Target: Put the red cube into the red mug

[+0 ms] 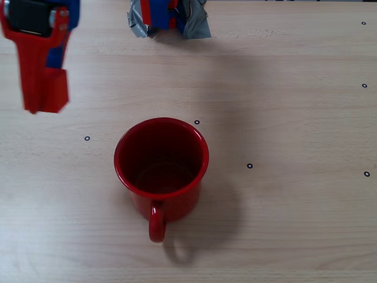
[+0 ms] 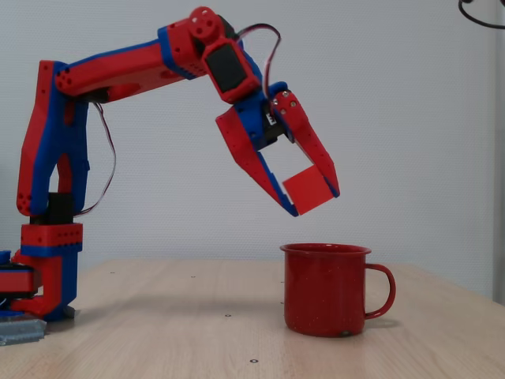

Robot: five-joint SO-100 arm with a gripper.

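The red mug (image 1: 161, 168) stands upright on the wooden surface (image 1: 294, 224), near the middle of the overhead fixed view. Its round rim is open to the top and the dark red inside holds nothing that I can see. In this view the loop handle points to 6 o'clock; in the side fixed view the red mug (image 2: 325, 290) has its handle to 3 o'clock.

The red cube (image 2: 308, 189) is not in the mug. It is in the air, clamped between the two fingers of the gripper (image 2: 312, 193), above the rim of the mug in the side view. The cube has no long axis; it is tilted, with one corner pointing down toward 7 o'clock. In the overhead view the red cube (image 1: 54, 90) and the gripper (image 1: 45, 94) appear at 10 o'clock from the mug, well apart from it.

The red and blue arm (image 2: 118, 71) rises from its base at the left of the side view. Its base, fixed with grey tape (image 1: 197, 25), is at 12 o'clock in the overhead view. Small black ring marks (image 1: 250, 165) lie on the surface around the mug. Nothing stands between the cube and the mug's opening.
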